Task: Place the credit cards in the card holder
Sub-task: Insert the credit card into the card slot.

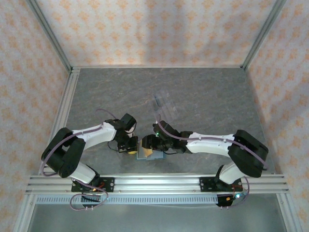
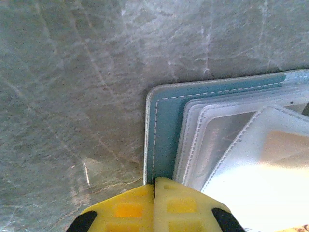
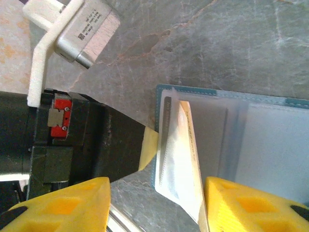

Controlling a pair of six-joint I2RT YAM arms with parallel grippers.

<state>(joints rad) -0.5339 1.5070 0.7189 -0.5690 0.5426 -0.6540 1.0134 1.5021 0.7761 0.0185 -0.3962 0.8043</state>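
Note:
The card holder (image 1: 144,154) lies open on the grey table between both arms, teal cover (image 2: 164,125) down and clear plastic sleeves (image 2: 227,140) up. My left gripper (image 1: 129,146) is shut, its yellow tips (image 2: 154,186) meeting on the holder's teal edge with nothing between them. In the right wrist view my right gripper (image 3: 157,193) is open. One clear sleeve leaf (image 3: 181,154) stands up between its fingers, leaning against the right finger (image 3: 241,203). A pale tan patch (image 2: 285,145) shows through a sleeve. The credit cards are hidden.
A clear plastic rack (image 1: 164,101) stands further back on the table. The aluminium rail (image 1: 154,181) with both arm bases runs along the near edge. Patterned walls close in the back and sides. The left gripper's black body (image 3: 72,140) sits close beside the holder.

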